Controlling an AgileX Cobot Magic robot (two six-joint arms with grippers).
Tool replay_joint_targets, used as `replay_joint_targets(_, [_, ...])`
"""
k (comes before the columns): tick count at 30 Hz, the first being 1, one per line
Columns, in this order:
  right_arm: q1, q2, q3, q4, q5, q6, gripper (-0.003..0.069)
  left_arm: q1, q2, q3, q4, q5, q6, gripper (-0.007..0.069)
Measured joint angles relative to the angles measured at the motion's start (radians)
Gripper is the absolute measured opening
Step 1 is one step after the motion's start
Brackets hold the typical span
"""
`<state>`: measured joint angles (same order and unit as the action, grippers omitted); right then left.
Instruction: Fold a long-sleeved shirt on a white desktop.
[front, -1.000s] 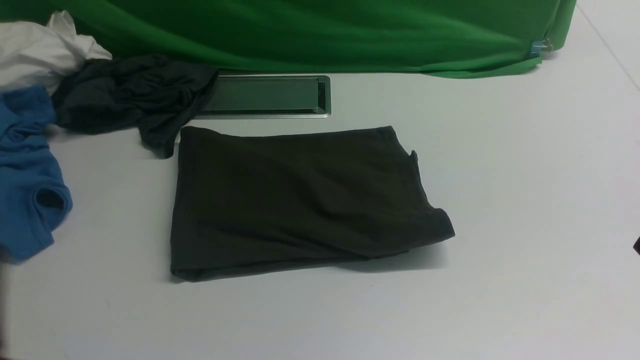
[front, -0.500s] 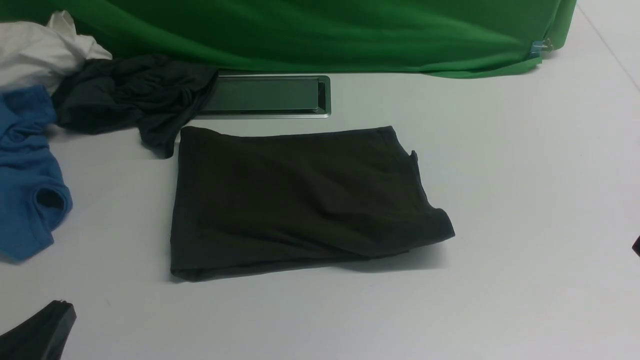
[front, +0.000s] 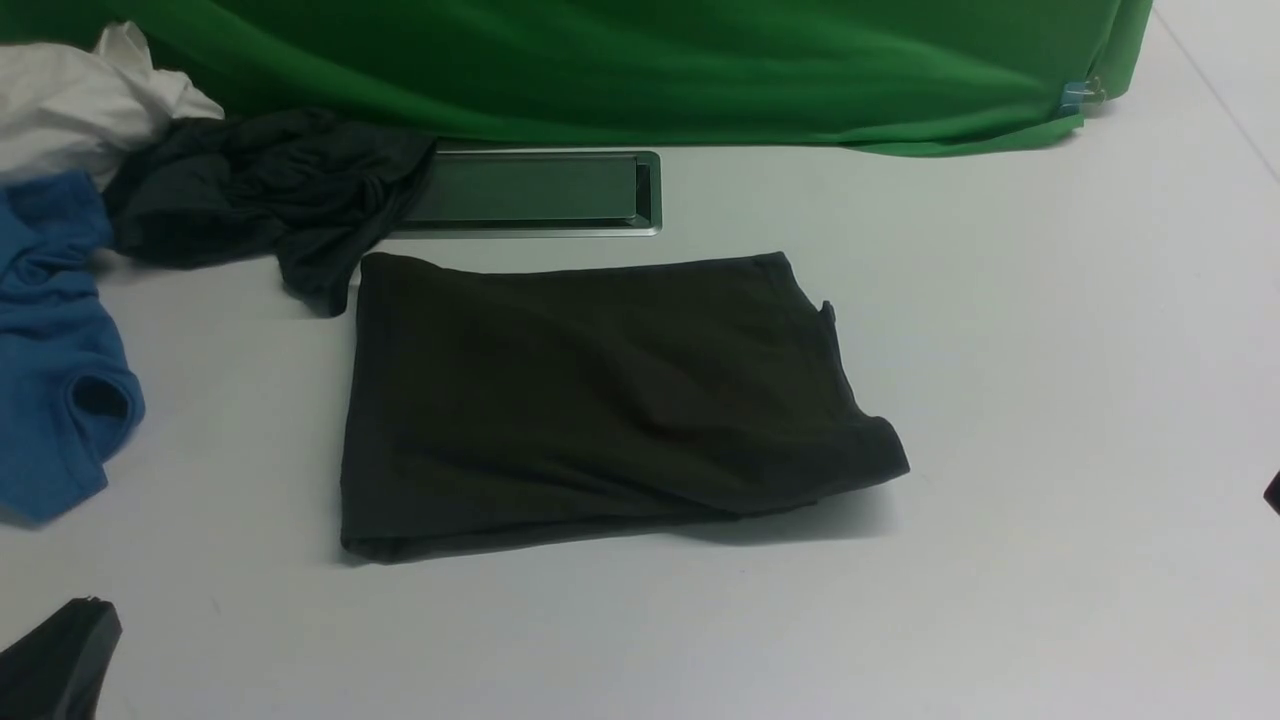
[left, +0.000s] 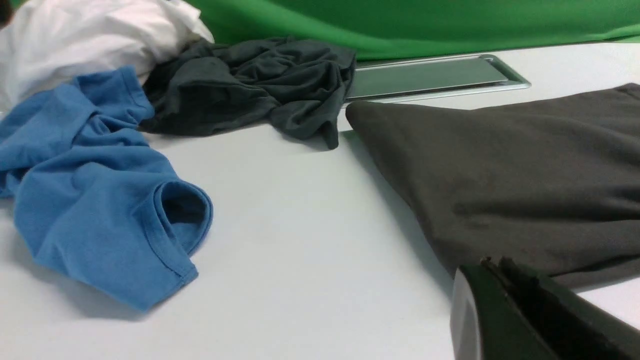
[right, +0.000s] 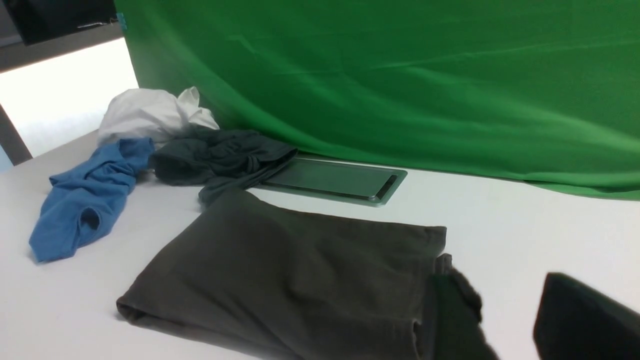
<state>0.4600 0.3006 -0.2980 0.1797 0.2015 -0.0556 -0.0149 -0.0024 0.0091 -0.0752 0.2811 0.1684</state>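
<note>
The long-sleeved shirt (front: 600, 400) lies folded into a dark rectangle in the middle of the white desktop (front: 1050, 350), with one corner sticking out at its right. It also shows in the left wrist view (left: 500, 170) and the right wrist view (right: 300, 280). My left gripper (front: 90, 605) is at the front left corner, shut and empty, its tip (left: 492, 261) well clear of the shirt's near left edge. My right gripper (right: 500, 280) stands open beside the shirt's right end with only bare desktop between its fingers. Only a dark sliver of it (front: 1272, 492) shows in the front view.
A crumpled slate-grey garment (front: 260, 190), a blue garment (front: 50, 350) and a white cloth (front: 80, 100) are heaped at the back left. A silver-framed hatch (front: 530, 190) lies behind the shirt. The green backdrop (front: 640, 60) hangs along the back edge.
My left gripper came into view at the front left corner, then drew back a little toward that corner. The shirt has not moved.
</note>
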Motion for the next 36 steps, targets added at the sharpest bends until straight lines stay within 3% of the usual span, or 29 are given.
replay_joint_targets(13, [0.0, 0.0, 0.0, 0.002, 0.0, 0.0, 0.024, 0.087, 0.0, 0.0, 0.0, -0.001, 0.001, 0.0024])
replay_joint_targets(22, [-0.016, -0.075, 0.012, 0.002, 0.027, 0.0, 0.024, 0.089, 0.0, 0.0, 0.0, -0.002, 0.012, 0.0031])
replay_joint_targets(31, [-0.231, -0.234, 0.013, -0.013, 0.039, -0.045, 0.024, 0.089, 0.0, 0.0, 0.0, -0.001, 0.015, 0.0032])
replay_joint_targets(36, [-0.417, -0.239, 0.033, -0.069, 0.118, -0.126, 0.024, 0.089, 0.0, 0.0, 0.0, -0.002, 0.015, 0.0032])
